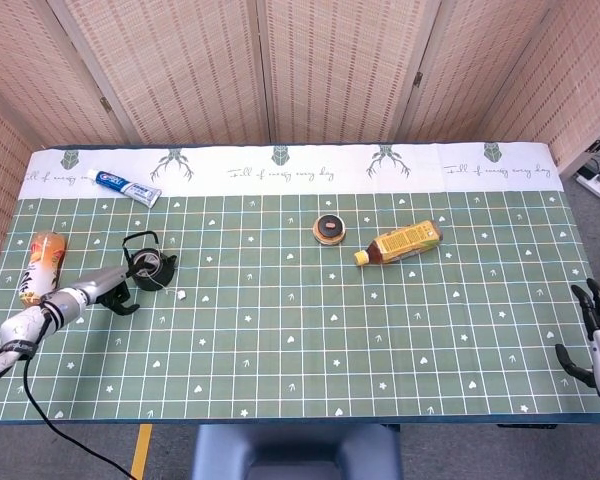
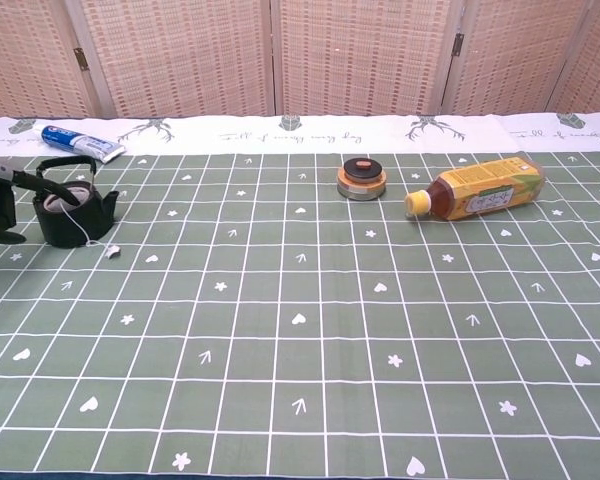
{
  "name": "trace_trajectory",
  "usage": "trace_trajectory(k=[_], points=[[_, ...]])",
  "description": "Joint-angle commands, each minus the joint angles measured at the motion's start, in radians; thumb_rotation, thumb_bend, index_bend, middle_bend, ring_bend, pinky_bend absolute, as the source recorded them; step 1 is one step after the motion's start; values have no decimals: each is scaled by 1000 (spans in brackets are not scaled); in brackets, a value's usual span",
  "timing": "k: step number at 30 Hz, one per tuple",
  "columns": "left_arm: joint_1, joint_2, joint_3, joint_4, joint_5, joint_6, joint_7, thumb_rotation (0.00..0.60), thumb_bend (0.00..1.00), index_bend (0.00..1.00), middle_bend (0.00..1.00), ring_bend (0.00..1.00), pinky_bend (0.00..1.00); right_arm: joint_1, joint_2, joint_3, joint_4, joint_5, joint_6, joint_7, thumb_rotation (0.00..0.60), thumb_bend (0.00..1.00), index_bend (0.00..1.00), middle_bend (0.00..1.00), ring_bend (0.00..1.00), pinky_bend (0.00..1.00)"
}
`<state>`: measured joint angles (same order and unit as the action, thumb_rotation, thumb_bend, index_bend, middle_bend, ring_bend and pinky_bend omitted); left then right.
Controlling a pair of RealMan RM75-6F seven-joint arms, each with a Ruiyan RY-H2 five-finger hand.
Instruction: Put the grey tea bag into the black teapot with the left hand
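Note:
The black teapot [image 1: 150,268] [image 2: 72,214] stands at the table's left. The grey tea bag [image 2: 58,201] lies in its open top. Its white string runs down the pot's front to a small tag [image 2: 111,250] [image 1: 181,295] on the cloth. My left hand [image 1: 105,289] [image 2: 0,195] sits just left of the pot, holding nothing, with one finger [image 2: 25,180] reaching over the pot's open top. At the table's near right corner my right hand [image 1: 592,332] rests with its fingers apart and nothing in them.
A toothpaste tube [image 1: 125,186] [image 2: 82,143] lies behind the teapot. An orange packet [image 1: 40,266] lies left of my left hand. A round tin [image 1: 329,230] [image 2: 362,178] and a lying yellow drink bottle [image 1: 400,243] [image 2: 480,195] sit mid-table.

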<state>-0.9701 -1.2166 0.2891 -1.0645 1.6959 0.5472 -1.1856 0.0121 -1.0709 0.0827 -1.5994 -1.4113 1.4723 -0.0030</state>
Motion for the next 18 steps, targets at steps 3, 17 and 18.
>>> trace_trajectory(k=[3, 17, 18], points=[[4, -42, 13, 49, 3, 1, -15, 600, 457, 66, 1000, 1000, 1000, 2, -2, 1, 1, 4, -4, -4, 600, 365, 0, 0, 0, 0], [2, -130, 55, 183, 23, 9, -107, 600, 458, 73, 1000, 1000, 1000, 11, -8, 6, 4, 25, -22, -19, 600, 365, 0, 0, 0, 0], [2, -134, 59, 190, 25, 11, -114, 600, 458, 73, 1000, 1000, 1000, 12, -9, 6, 4, 26, -24, -20, 600, 364, 0, 0, 0, 0]])
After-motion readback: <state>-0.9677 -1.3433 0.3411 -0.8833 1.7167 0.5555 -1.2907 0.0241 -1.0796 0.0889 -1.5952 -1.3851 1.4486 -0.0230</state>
